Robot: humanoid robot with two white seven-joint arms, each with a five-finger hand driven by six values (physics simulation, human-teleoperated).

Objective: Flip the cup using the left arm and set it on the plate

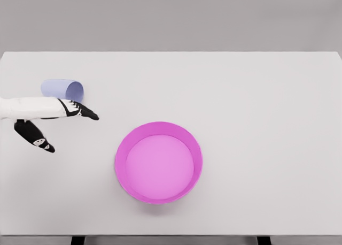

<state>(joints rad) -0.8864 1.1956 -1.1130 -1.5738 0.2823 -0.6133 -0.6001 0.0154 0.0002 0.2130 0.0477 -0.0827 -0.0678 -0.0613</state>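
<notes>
The left robot hand [51,119], white along the back with black fingers, reaches in from the left edge of the head view over the desk. Its fingers [85,113] stretch out flat toward the right, while the thumb [35,136] splays downward and well away from them, so the hand is wide open and has hold of nothing. Just behind the extended fingers lies the pale lavender-blue cylindrical cup [63,89], tipped on its side with its open mouth turned toward the right; the hand overlaps the cup's near edge, and whether they touch cannot be told. Farther out, toward the middle of the desk and nearer the front, sits the round magenta-pink plate with a raised rim [122,148], well apart from both hand and cup. All of this rests on the broad, flat white desk [256,106], set against a plain grey background.
</notes>
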